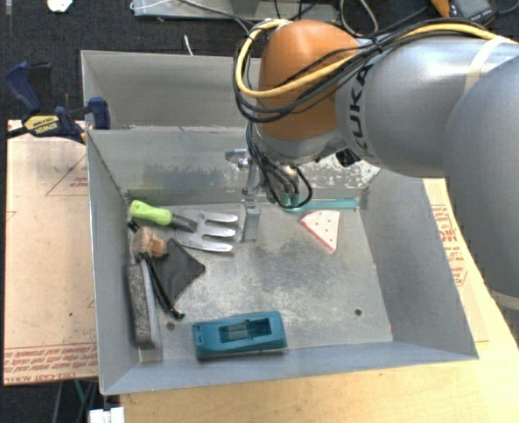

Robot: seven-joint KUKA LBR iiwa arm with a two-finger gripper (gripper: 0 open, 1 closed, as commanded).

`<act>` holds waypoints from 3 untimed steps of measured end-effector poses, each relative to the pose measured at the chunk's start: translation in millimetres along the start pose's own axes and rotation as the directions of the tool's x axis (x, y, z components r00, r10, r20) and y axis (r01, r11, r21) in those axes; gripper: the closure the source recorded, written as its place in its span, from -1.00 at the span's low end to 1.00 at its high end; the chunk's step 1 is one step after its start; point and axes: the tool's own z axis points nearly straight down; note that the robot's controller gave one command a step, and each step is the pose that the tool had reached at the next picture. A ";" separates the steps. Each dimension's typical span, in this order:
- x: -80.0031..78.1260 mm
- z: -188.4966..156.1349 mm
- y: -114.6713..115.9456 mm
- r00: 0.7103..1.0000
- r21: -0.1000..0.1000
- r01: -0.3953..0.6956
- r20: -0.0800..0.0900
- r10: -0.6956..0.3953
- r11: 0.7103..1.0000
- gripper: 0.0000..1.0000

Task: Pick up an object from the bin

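Arm [435, 104]: grey, with an orange cover [307, 69] and looped cables at the wrist; reached in from the right over the back of the bin.
Bin [312, 280]: grey metal, sloped walls, floor mostly bare at centre and right.
Teal case [240, 335]: flat, rectangular; lay near the front wall, well apart from the hand.
Grey bar [141, 307]: long block, lay along the left wall.
Black cloth [178, 271]: crumpled, just beside the bar.
Fork [197, 227]: small garden fork, green handle, metal tines pointing right; lay left of centre, near the back.
Wedge [322, 229]: pink-and-white triangle, right of the hand.
Hand [249, 220]: hung down just beside the fork's tines; whether spread or pressed together could not be told.
Brown lump [156, 246]: small, below the fork's handle.
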 end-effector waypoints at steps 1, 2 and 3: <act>-1.3 -5.4 -0.6 1.000 -0.001 -0.002 0.007 0.002 1.000 -1.00; -5.7 78.3 48.4 0.999 -0.004 -0.052 0.010 0.052 0.999 -1.00; -4.8 79.8 73.6 0.996 -0.003 -0.091 0.011 0.091 0.996 -1.00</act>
